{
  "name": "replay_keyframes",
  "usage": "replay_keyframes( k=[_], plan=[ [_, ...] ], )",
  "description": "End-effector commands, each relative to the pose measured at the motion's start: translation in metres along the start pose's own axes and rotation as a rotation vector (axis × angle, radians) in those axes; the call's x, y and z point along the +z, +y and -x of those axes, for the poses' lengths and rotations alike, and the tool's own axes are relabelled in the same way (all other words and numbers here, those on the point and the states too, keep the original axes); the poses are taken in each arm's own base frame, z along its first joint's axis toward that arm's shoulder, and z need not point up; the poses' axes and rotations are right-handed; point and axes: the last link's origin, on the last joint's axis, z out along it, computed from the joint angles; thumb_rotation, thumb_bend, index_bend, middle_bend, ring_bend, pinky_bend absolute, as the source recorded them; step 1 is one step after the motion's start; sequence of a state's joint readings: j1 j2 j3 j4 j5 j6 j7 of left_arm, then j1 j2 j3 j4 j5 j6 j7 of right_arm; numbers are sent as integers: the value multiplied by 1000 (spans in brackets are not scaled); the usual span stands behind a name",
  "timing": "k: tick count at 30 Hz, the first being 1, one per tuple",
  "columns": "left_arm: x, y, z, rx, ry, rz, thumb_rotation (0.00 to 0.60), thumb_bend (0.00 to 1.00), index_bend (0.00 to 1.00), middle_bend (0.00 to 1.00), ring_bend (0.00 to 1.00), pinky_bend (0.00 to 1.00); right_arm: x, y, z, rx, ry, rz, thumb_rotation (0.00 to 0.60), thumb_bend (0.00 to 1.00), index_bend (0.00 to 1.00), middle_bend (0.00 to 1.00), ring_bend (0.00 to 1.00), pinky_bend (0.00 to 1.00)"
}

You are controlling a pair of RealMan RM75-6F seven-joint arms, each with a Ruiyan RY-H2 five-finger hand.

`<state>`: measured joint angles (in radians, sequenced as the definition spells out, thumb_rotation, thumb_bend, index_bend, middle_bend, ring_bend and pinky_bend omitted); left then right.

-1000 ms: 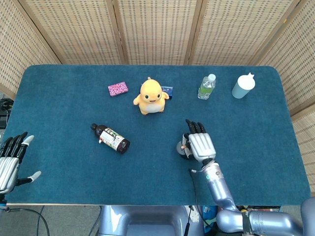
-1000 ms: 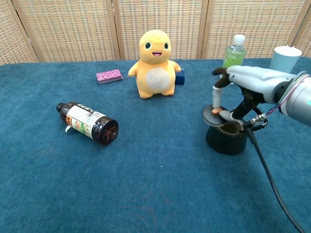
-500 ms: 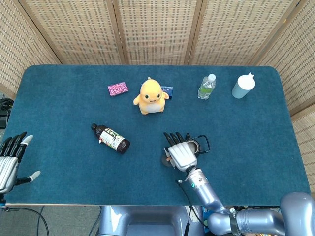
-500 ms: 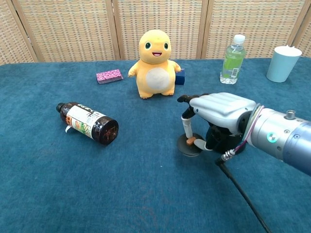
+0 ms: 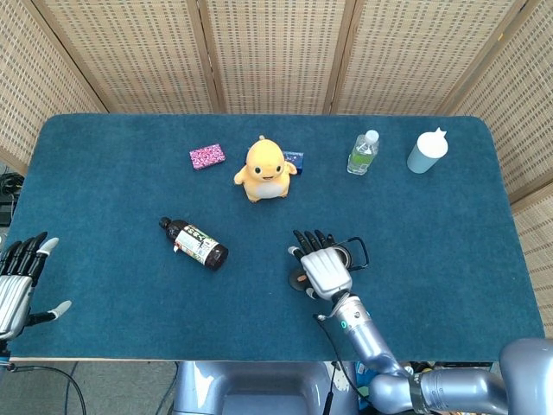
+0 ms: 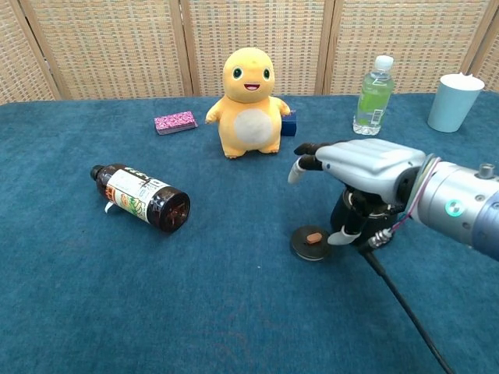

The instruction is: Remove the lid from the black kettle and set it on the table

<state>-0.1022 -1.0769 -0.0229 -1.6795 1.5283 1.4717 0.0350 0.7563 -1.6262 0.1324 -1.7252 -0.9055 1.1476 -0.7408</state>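
The lid (image 6: 310,242) — a flat, dark disc with a small orange knob at its centre — now lies on the blue worktop (image 6: 234,312), just below and to the left of the right hand (image 6: 362,167). Half a second ago it was still pinched between the fingers and being lowered; it has since been let go, and the hand has been moved aside, its fingers spread apart and nothing held in them. From this it is judged that the task is essentially done, with only the withdrawal of the arm remaining.

The black kettle (image 6: 360,218) is largely hidden beneath and behind the hand; in the head view its open mouth and looped wire handle (image 5: 356,253) are seen just beyond the fingers. It appears to be a squat, dark, matte pot.

The left hand (image 5: 19,281) is kept far off at the worktop's edge, open and idle.

The worktop is covered in a short-piled, felt-like blue cloth. Well away from the right hand a smooth yellow toy figure (image 6: 248,101), a dark glass-like bottle (image 6: 140,196) lying on its side, a clear water bottle (image 6: 372,95), a pale blue cup (image 6: 454,101) and a small pink patterned box (image 6: 175,122) are found.
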Motion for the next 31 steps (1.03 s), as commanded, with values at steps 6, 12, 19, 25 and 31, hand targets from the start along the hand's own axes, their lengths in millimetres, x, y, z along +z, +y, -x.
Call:
replay_keyframes(
  k=[6,12,19,25,31],
  plan=[
    [-1,0,-1,-2,3,1,600,129,0,0,0,0,-27,62,-46,-19,211,12,600,103,131,0,0,0],
    [-3,3,-1,1,8,8,600,130,0,0,0,0,-70,135,-68,-60,335,98,600,1,0,0,0,0],
    [-5,6,0,11,7,20,600,130,0,0,0,0,-138,181,-55,-4,318,276,600,0,0,0,0,0],
    [-9,7,-2,10,18,25,600,130,0,0,0,0,-199,185,-39,7,326,361,600,0,0,0,0,0],
    [-11,8,-4,6,26,30,600,129,0,0,0,0,-221,185,-28,3,330,392,600,0,0,0,0,0]
  ],
)
